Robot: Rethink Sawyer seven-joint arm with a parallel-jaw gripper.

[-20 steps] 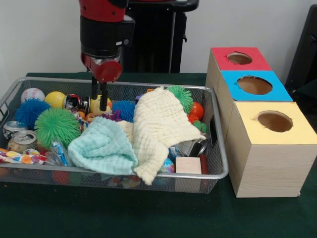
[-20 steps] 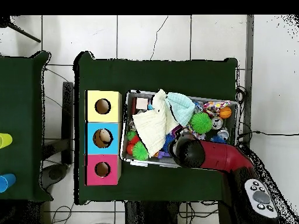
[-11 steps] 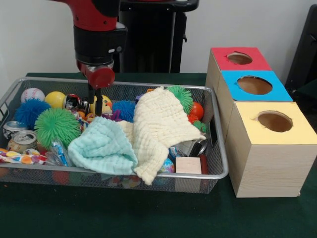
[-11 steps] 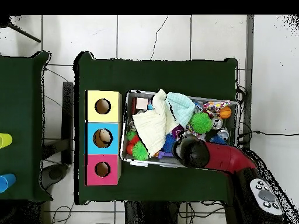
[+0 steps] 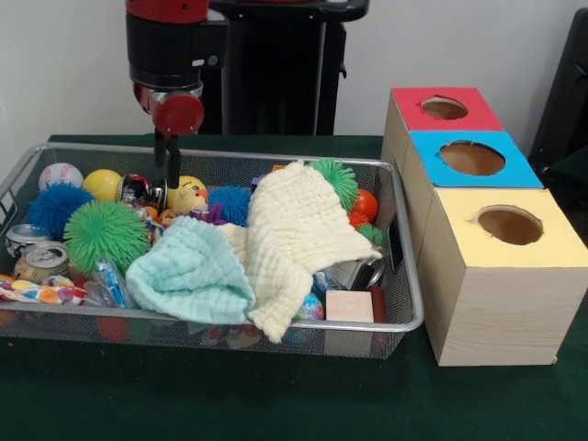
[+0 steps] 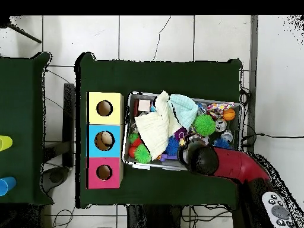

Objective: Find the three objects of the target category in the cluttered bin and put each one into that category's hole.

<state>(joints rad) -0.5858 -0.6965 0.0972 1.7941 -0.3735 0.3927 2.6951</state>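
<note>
gripper (image 5: pixel 168 175) first: in the front view it hangs from the red and black arm (image 5: pixel 175 55) over the back left part of the wire mesh bin (image 5: pixel 404 276), tips down near a yellow ball with a face on it (image 5: pixel 189 195) and a dark can (image 5: pixel 135 190). fingers look close together from this angle and i can't tell if they're open or shut, or if they touch anything. no readable brand or writing anywhere, the cans are too small to read. bin is stuffed: cream cloth (image 5: pixel 294 239) draped over the middle, light blue cloth (image 5: pixel 191 274) to the left of it, green spiky ball (image 5: pixel 106 232), blue spiky ball (image 5: pixel 55 207), a white baseball (image 5: pixel 60 175), plain yellow ball (image 5: pixel 103 184), orange ball (image 5: pixel 366 204), another green spiky ball (image 5: pixel 335 179) at the back, small wooden block (image 5: pixel 349 306) at the front right, silver can (image 5: pixel 41 262) far left. right of the bin sit three wooden boxes with round holes on top: red box (image 5: pixel 441 108), blue box (image 5: pixel 470 158), yellow box (image 5: pixel 508 225). overhead view: arm (image 6: pixel 228 165) reaches in over the bin's (image 6: pixel 240 107) edge and hides the gripper. cream cloth (image 6: pixel 153 127) lies toward the boxes, and something round shows inside the blue box (image 6: pixel 105 141) hole.
</note>
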